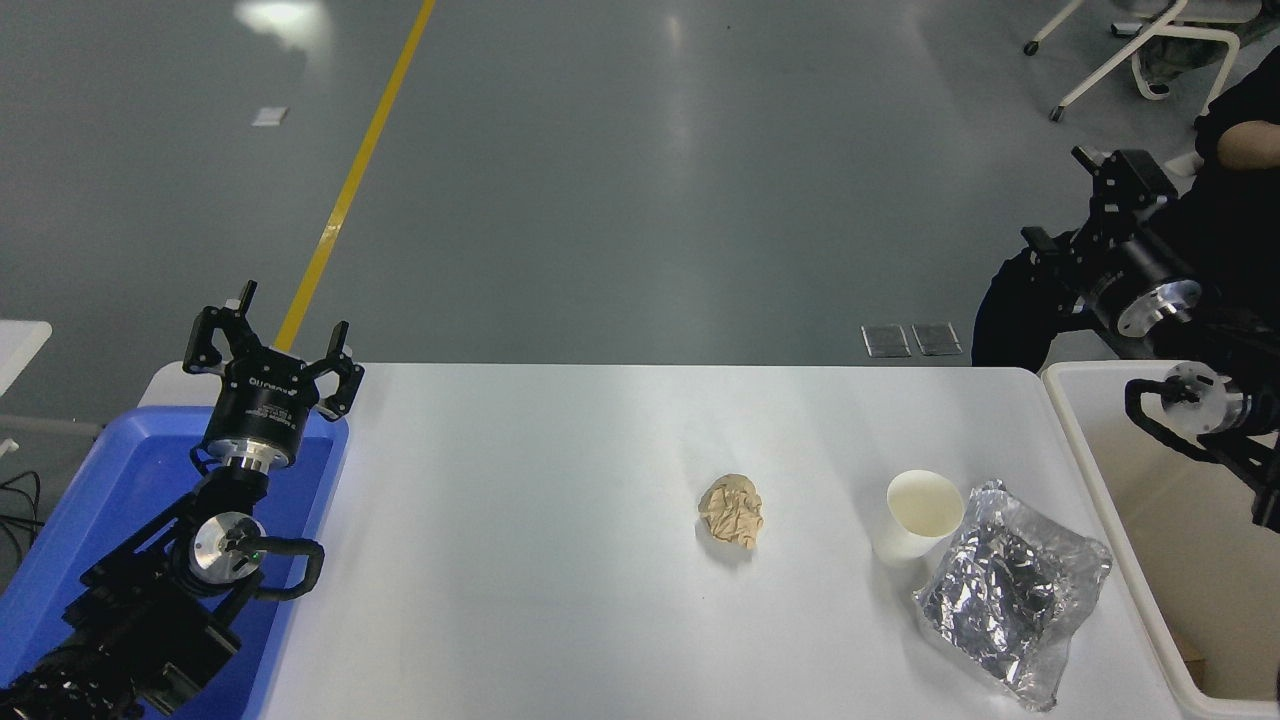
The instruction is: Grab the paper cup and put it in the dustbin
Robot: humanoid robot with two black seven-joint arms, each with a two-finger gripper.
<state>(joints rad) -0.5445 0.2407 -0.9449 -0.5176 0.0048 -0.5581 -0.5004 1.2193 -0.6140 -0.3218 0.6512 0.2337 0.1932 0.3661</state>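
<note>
My left pincer [272, 345] and right pincer [1085, 205] are both black, with bare silver metal rings on the wrists behind them. The bench [560, 560] is plain white, and on it stand a white paper cup [915, 520] with a cream inside, a tan crumpled paper ball [731, 511] and a crinkled silver foil bag [1012, 592]. The dustbin [1095, 470] is cream-white, the tray [110, 500] bright blue, and the grey floor [620, 170] carries a yellow line [355, 175].
</note>
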